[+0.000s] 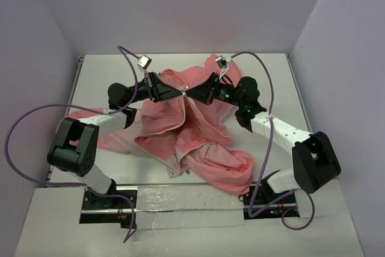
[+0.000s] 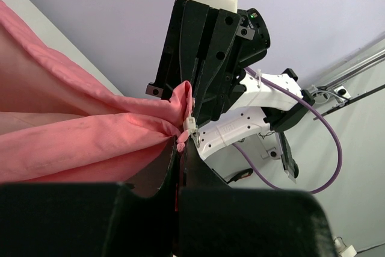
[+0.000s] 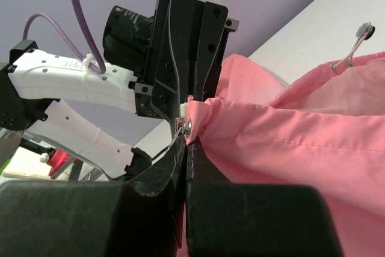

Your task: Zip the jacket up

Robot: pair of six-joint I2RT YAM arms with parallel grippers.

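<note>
A robotics lab bench, from where I stand, not a home or shop; two robot arms, left arm (image 1: 75, 142) and right arm (image 1: 301, 154), are bolted to a silvery mounting plate (image 1: 180, 200) at the near edge of a bare white table (image 1: 180, 64); plain pale lilac panels (image 1: 36, 40) box the table in on three sides; purple cables (image 3: 77, 10) loop loose from the arms; metal rails (image 2: 355, 67) run behind; the pink jacket (image 1: 198, 142) is the one homely thing.

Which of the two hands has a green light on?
The right hand: a green light glows on its housing. The left hand shows none.
</note>
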